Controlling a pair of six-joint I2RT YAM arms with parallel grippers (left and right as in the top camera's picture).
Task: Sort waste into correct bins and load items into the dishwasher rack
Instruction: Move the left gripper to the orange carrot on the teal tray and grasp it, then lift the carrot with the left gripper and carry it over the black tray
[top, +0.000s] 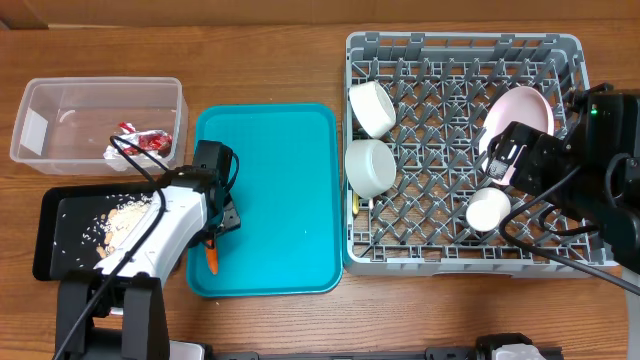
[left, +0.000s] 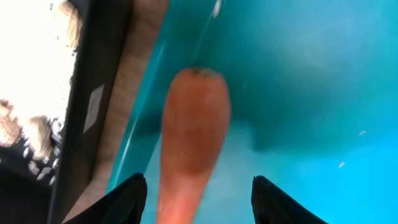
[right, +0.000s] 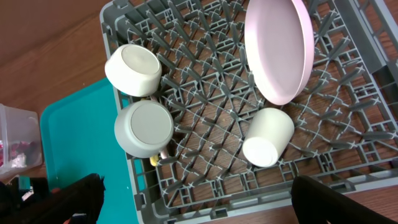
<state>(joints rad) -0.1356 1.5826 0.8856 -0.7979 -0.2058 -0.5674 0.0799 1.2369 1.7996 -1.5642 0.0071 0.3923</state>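
The carrot (left: 194, 124), at the teal tray's (top: 270, 180) seven o'clock, is straddled by the left gripper's (left: 199, 193) wide jaws; judged firm, light, best pinched mid-body. The right gripper (right: 199, 205) is held wide, empty.

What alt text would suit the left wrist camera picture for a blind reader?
A small orange carrot lies on a teal plastic tray between the left gripper's open black fingertips. A shallow black tray holding white rice sits at left.
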